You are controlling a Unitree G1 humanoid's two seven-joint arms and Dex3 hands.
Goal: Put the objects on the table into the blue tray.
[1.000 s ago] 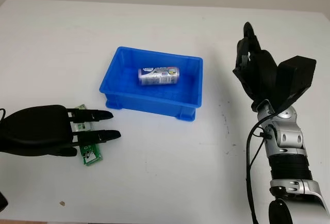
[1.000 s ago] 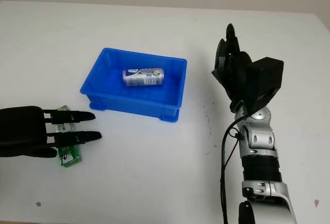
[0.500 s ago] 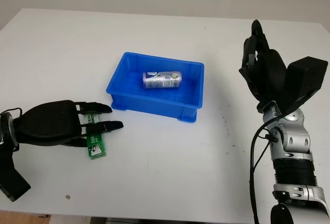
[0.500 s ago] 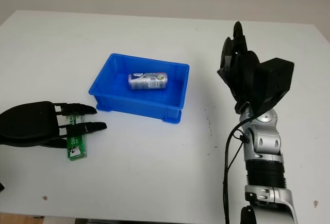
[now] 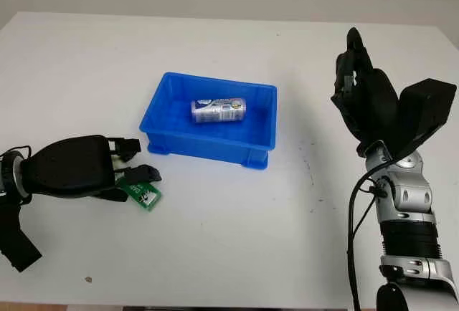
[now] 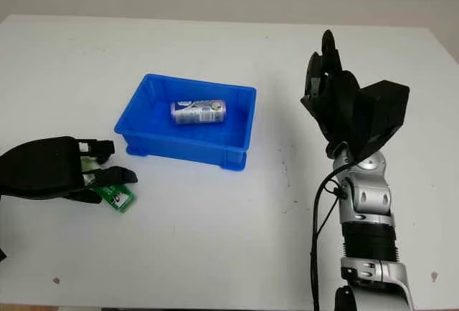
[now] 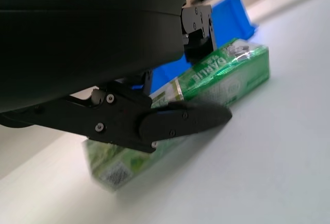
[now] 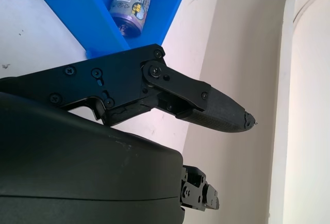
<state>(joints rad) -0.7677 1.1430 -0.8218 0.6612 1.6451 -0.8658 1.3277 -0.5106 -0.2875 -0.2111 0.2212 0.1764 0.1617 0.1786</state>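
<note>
1. Fingers (image 7: 180, 121) of my left hand (image 5: 75, 168) are curled around the green box (image 5: 143, 195); the wrist view shows one finger pressed along its long side and another on its upper edge. The hand sits low over the white table (image 5: 229, 239), toward its left side and just in front of the tray's near left corner.
2. White table: the surface that bears everything else.
3. My right hand (image 5: 366, 103) is raised above the table's right side, well apart from the tray, open and holding nothing.
4. Blue tray (image 5: 208, 142): stands at the table's centre, long side facing me.
5. Can (image 5: 218, 109), silver with a printed label: lies on its side inside the tray, toward the far wall.
6. Green box: a flat packet with white lettering, its exposed end pointing right, just in front of the tray and outside it.
</note>
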